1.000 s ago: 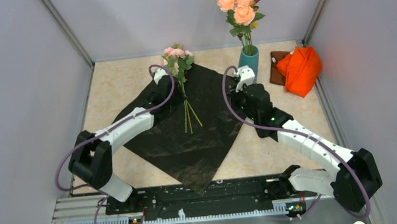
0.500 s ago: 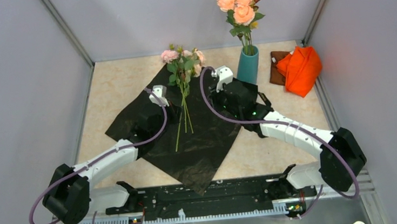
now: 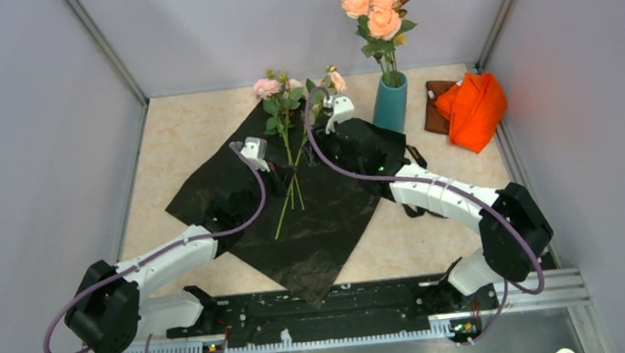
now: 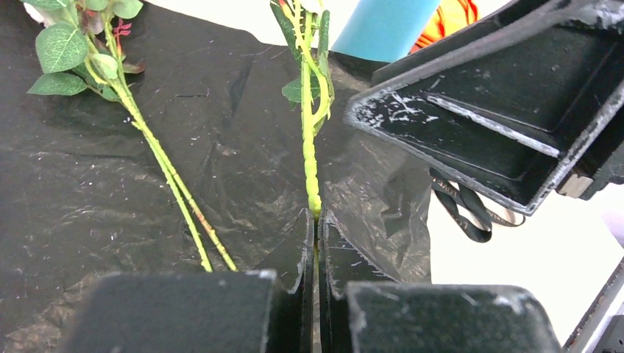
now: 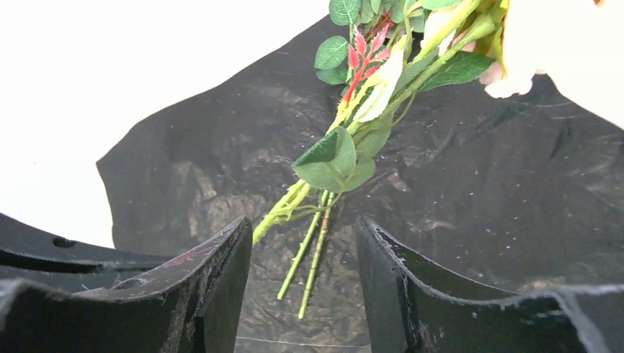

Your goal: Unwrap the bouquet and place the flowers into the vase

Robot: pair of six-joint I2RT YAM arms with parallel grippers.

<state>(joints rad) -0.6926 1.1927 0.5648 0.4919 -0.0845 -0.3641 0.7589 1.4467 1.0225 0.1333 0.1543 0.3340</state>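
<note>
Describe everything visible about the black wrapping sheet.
The wrapping sheet is a thin, glossy black film, plastic-looking and finely crinkled, with pale specks. It lies unwrapped and spread flat on the beige table. It is turned like a diamond, with one corner pointing toward the arm bases and its far edge close to the teal vase. Flower stems lie across its far half. Both arms reach over it; whether they touch it cannot be told.

Cropping the vase (image 4: 386, 26) at the left wrist view's top edge, blurring a blossom (image 5: 559, 51) pale in the right wrist view.
</note>
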